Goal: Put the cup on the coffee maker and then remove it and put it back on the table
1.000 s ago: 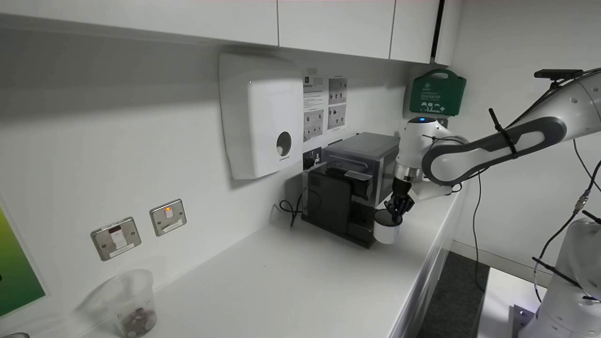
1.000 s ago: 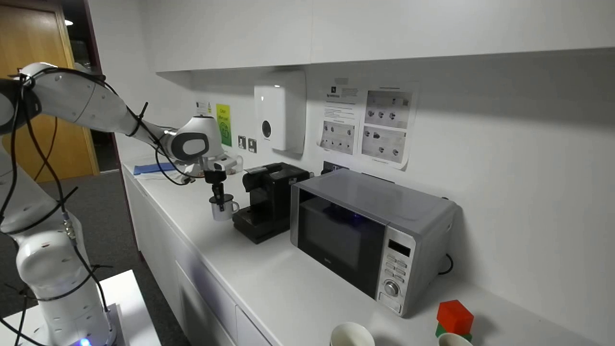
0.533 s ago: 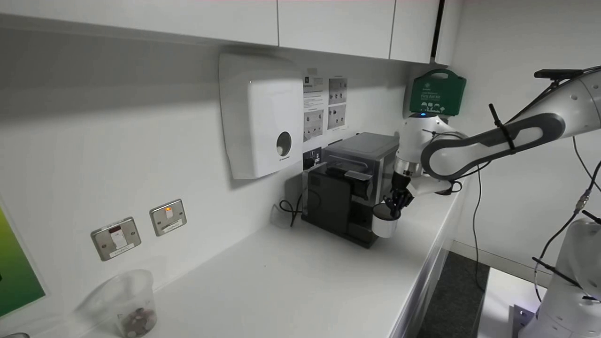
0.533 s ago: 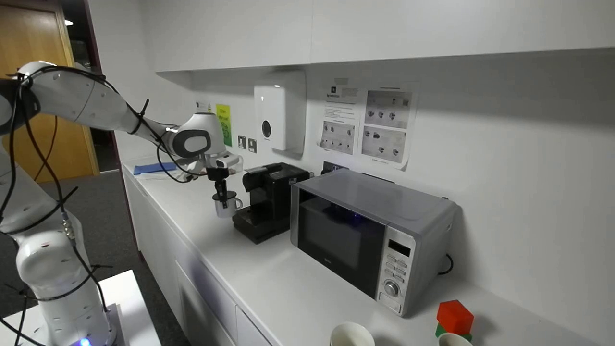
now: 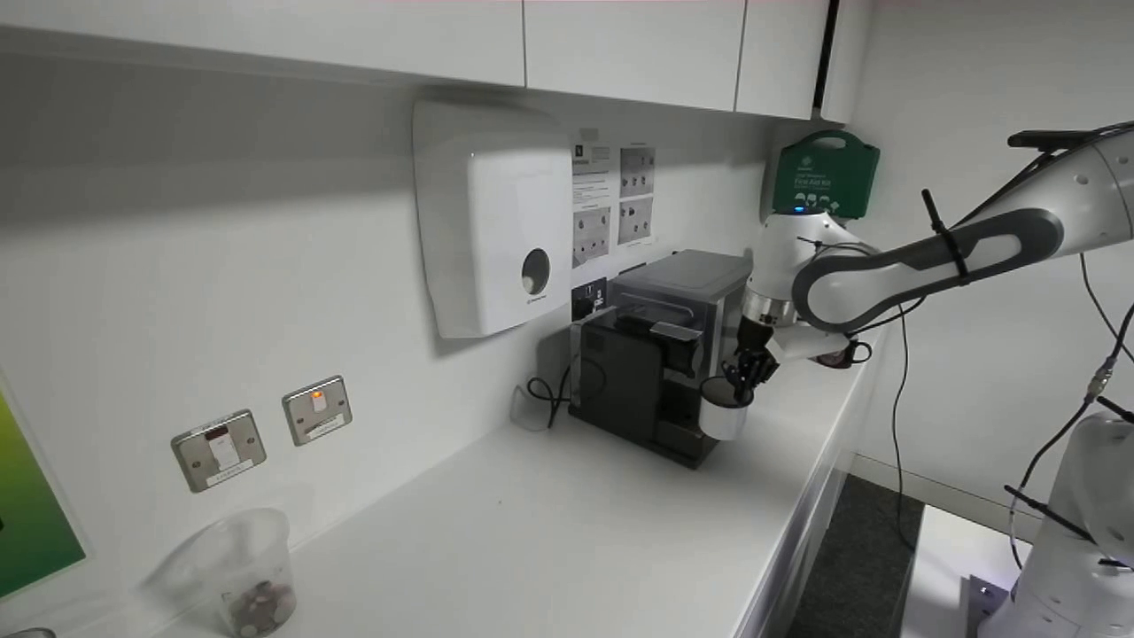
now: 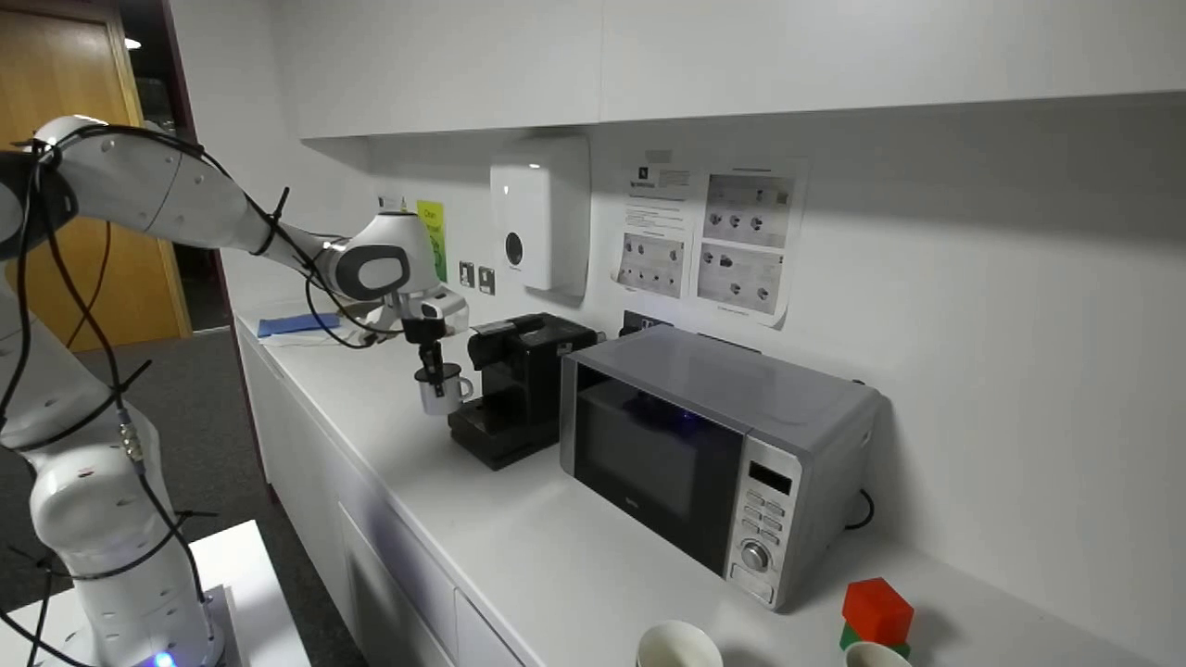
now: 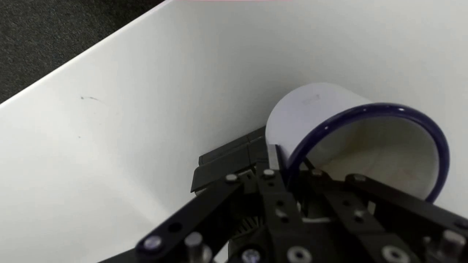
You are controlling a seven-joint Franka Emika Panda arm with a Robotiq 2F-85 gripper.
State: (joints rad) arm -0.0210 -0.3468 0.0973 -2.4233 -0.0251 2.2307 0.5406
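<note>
We have the cup (image 5: 723, 420) in the claw (image 7: 290, 165): the jaws are narrow and pinch its side at the blue rim, one inside the cup and one outside, as the wrist view shows. The cup is just beside the coffee maker (image 6: 533, 380), not on it, and roughly upright in both exterior views. It seems to be clear of the table (image 5: 567, 540), though we cannot make out its underside for certain.

The gripping is done. If this is the outward half, as we think likelier, all the rest is left: set the cup on the coffee maker, let go, take hold again, return it to the table. This moment alone cannot settle that; the cup could also be headed back, with only the setting down left.

Counting outward: one cup held, one coffee maker, one arm (image 5: 850, 301). Beside the coffee maker stands one microwave (image 6: 713, 454). Higher up we count one dispenser (image 5: 505, 221), two sheets (image 6: 655, 236) and one first-aid kit (image 5: 826, 177). Farther off there are two switches (image 5: 218, 450), one clear container (image 5: 252, 567), two more cups (image 6: 679, 647), partly in view, one red block (image 6: 876, 611) and one green block (image 6: 848, 636) under it. Near the arm shows one dark mug (image 5: 838, 359); we cannot tell whether it is one of those two cups.
</note>
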